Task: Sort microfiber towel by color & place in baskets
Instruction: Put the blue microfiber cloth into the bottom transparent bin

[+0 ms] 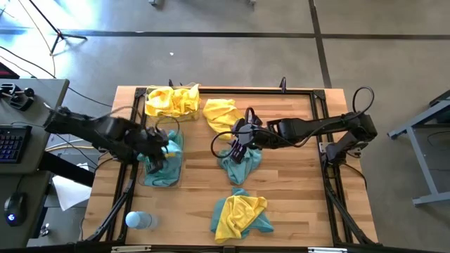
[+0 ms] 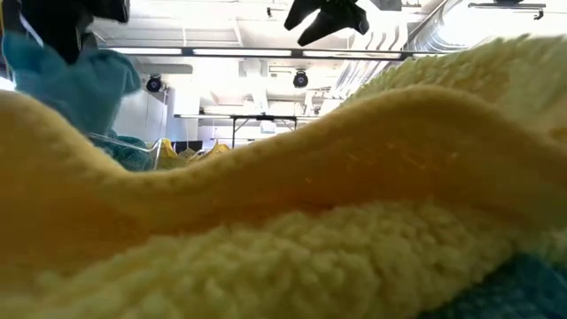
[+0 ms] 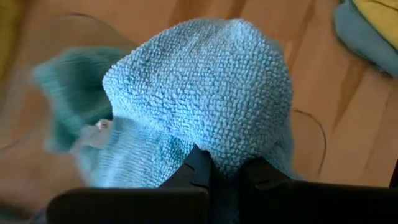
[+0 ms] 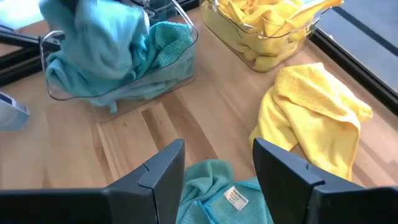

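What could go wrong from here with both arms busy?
1. The left pincer, shut on a teal towel over the teal basket: the towel may drape over the wall instead of dropping in.
2. The right pincer is open above another teal towel beside a loose yellow towel; a wide grab might snag both.
3. Carrying it to the basket could crowd the left arm.

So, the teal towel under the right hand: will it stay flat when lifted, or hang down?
Probably it hangs down. The teal towel lies crumpled below the open fingers of the right hand, so it looks soft. The teal towel pinched by the left hand drapes over itself, suggesting the same. It looks light and fuzzy, so likely not slippery.
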